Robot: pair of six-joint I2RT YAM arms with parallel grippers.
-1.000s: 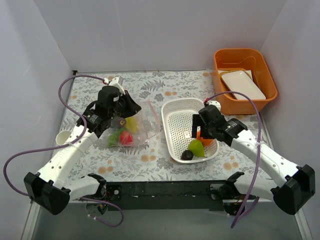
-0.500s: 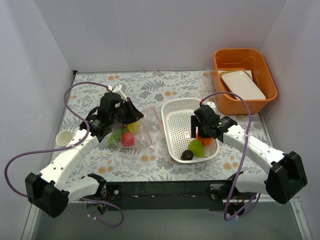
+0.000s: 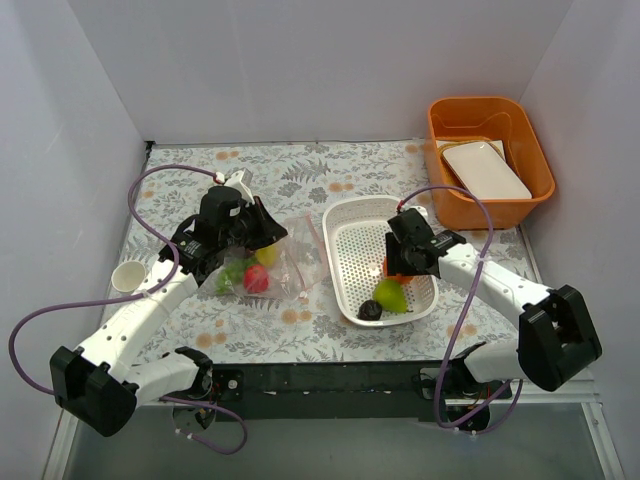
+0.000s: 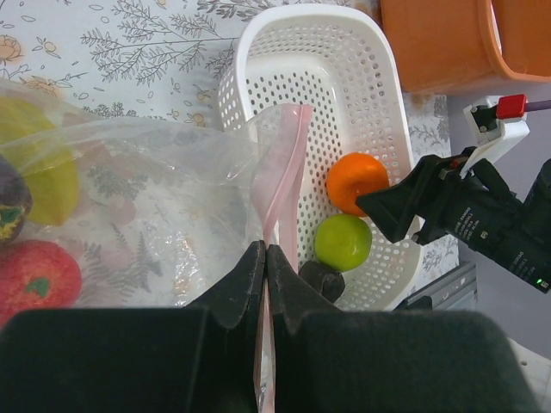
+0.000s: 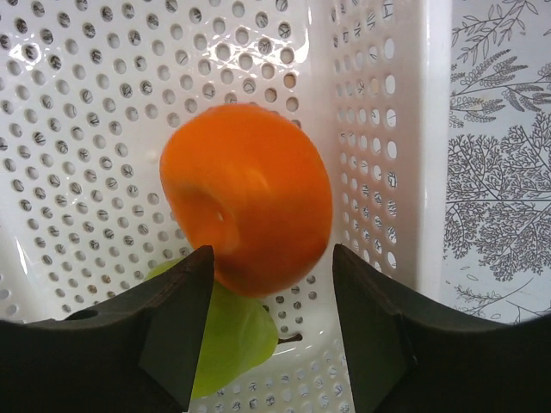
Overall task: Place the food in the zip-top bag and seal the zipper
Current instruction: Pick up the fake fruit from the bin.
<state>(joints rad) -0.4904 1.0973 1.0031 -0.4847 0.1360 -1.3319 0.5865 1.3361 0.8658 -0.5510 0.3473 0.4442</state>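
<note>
My left gripper (image 4: 265, 249) is shut on the pink zipper (image 4: 284, 172) at the mouth of the clear zip-top bag (image 3: 290, 245), holding that edge up. Inside the bag lie a red apple (image 3: 255, 279), a yellow piece (image 3: 265, 255) and a green fruit (image 3: 232, 272). My right gripper (image 5: 271, 254) reaches down into the white basket (image 3: 345, 215), its jaws open on either side of the orange (image 5: 245, 194); a gap still shows at the right finger. A green pear (image 5: 228, 340) lies just under the orange, with a dark plum (image 3: 371, 310) beside it.
An orange bin (image 3: 440, 150) holding a white tray (image 3: 485, 168) stands at the back right. A small white cup (image 3: 128, 276) sits by the left arm. The basket's tall wall (image 5: 435, 129) is right of my right fingers.
The right jaws have narrowed around the orange and the right arm has drawn inward. The left gripper shifted slightly with the bag edge, then held still.
</note>
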